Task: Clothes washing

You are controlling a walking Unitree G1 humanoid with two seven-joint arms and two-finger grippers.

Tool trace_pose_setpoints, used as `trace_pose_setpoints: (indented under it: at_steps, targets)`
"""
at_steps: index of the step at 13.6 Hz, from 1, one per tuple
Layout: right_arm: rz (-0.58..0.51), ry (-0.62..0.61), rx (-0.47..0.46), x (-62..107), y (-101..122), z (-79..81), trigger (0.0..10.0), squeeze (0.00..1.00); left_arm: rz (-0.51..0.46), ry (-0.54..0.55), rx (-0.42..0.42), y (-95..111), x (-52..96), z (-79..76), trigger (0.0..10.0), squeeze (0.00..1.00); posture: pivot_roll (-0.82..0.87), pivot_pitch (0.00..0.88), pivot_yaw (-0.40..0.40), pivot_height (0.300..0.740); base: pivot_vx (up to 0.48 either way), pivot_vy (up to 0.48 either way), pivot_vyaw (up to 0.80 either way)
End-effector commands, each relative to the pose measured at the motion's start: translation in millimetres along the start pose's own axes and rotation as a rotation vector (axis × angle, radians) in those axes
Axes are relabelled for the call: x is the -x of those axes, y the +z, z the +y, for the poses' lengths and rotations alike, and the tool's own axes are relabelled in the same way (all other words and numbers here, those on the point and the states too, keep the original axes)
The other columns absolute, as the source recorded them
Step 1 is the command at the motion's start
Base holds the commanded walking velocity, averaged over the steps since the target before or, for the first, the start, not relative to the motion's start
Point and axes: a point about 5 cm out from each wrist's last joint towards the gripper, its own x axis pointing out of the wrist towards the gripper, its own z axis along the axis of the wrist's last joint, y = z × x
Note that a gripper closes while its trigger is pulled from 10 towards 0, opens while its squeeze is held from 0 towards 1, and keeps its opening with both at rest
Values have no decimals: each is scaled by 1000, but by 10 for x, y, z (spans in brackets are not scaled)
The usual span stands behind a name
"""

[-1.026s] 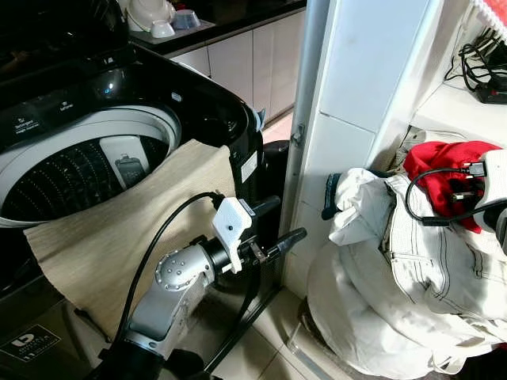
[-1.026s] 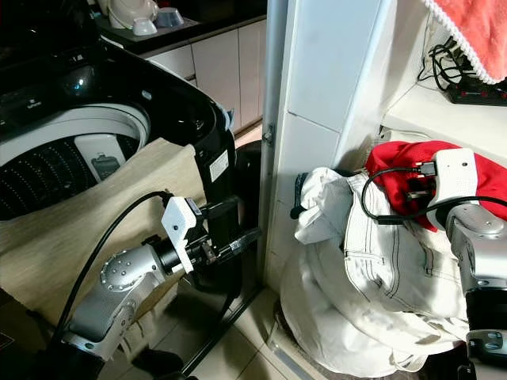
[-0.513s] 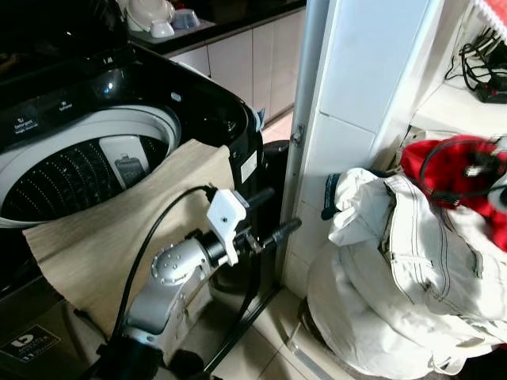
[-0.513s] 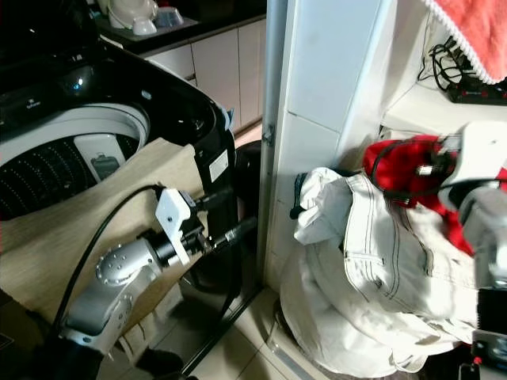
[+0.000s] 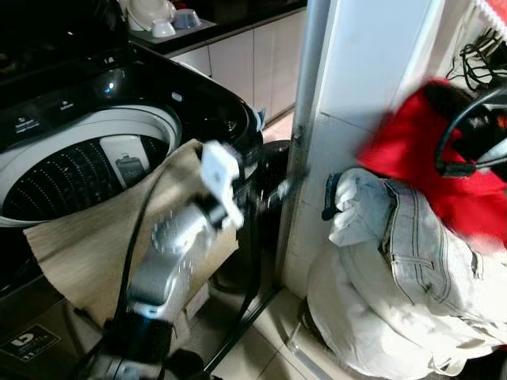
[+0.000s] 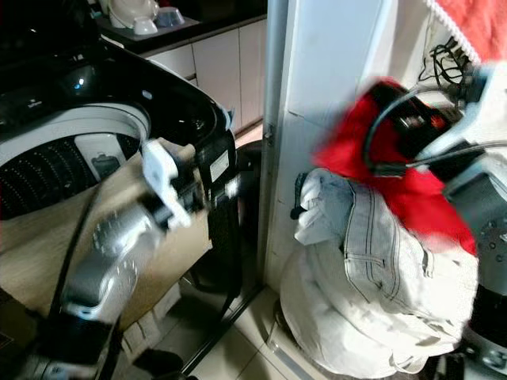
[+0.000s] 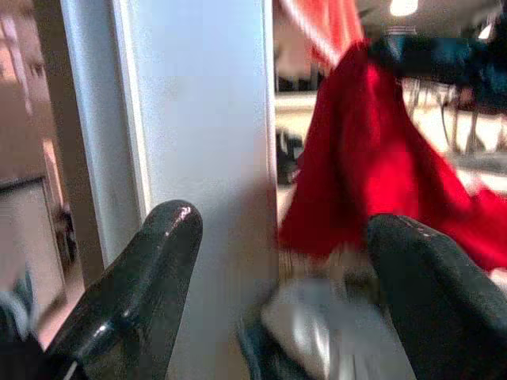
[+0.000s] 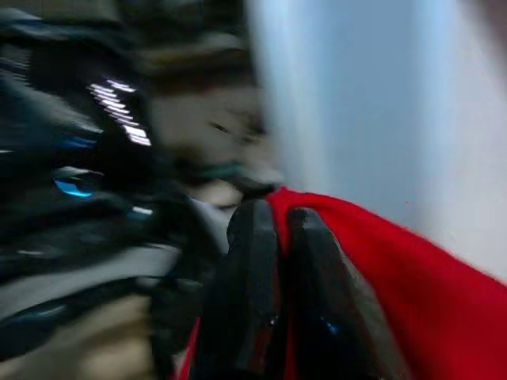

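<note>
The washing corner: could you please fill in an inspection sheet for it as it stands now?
Surface: tiled floor, partly covered.
Job's things: washing machine lid open, drum in view; beige cloth draped over its front rim; red garment lifted above the white clothes pile.
Clutter: bowls on the counter.
Grippers: right pincer shut on red garment; left pincer open, empty, near the white pillar.
Cables: black leads on the shelf.
Surroundings: white cabinets behind.

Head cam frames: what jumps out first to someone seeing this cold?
The bright red garment, pinched in the right gripper and hanging above the heap of white clothes on the robot's right. Next, the open black top-loading washing machine on the left, a beige cloth draped over its rim, the left gripper open beside it.
</note>
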Motion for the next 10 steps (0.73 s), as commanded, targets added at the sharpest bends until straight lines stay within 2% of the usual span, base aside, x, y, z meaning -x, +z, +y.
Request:
trace_pose_setpoints:
  at_steps: [1, 2, 3, 5, 8, 9, 10]
  targets:
    - [-20, 93, -35, -15, 22, 138, 0, 0, -57, 19, 25, 154, -36, 52, 10000, 765, -173, 0, 29, 740, 0, 0, 0]
    - [-38, 213, -94, -46, -22, 342, 0, 0, -170, -19, 63, 437, -126, 55, 10000, 1000, -172, 0, 26, 740, 0, 0, 0]
    - [-37, 249, -128, -57, -55, 413, 0, 0, -198, -50, 74, 527, -158, 35, 10000, 1000, -168, 0, 23, 740, 0, 0, 0]
    - [-45, 296, -181, -84, -96, 507, 0, 0, -192, -100, 78, 560, -197, -33, 10000, 1000, -164, 0, 21, 740, 0, 0, 0]
    - [-26, 363, -236, -124, -190, 677, 0, 0, -118, -116, 93, 429, -247, -144, 10000, 1000, -161, 0, 21, 740, 0, 0, 0]
    - [-28, 376, -249, -130, -191, 715, 0, 0, -87, -109, 101, 364, -236, -160, 10000, 0, -164, 0, 24, 740, 0, 0, 0]
    - [-22, 395, -258, -128, -196, 762, 0, 0, -81, -142, 204, 311, -224, -234, 10000, 0, -166, 0, 25, 740, 0, 0, 0]
